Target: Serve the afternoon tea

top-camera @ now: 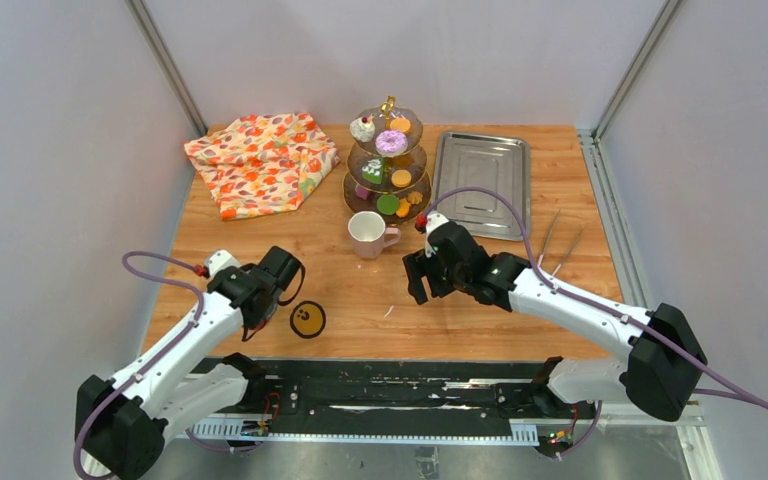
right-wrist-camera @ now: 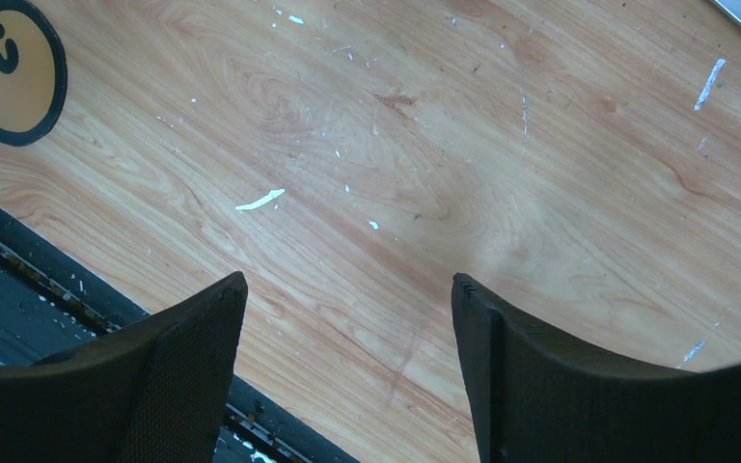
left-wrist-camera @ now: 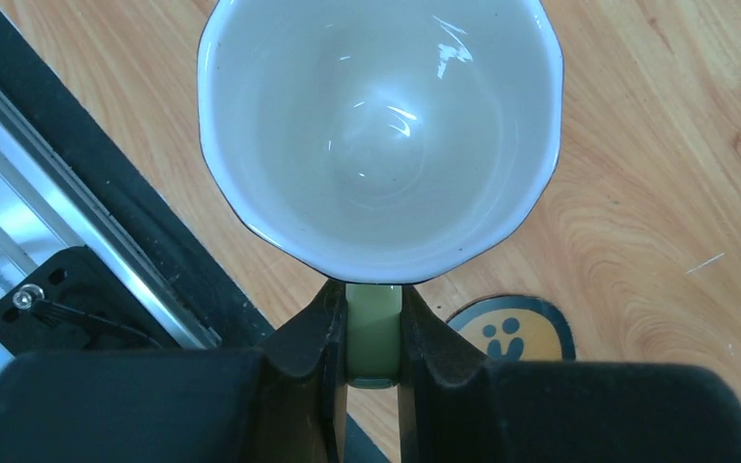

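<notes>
Plainly the left pincer clamps the yellow-green mug by its handle.

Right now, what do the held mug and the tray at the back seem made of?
The mug looks like glazed ceramic: glossy white inside, sharp highlights. The tray looks like bare metal, likely steel: dull grey sheen, pressed rim.
</notes>
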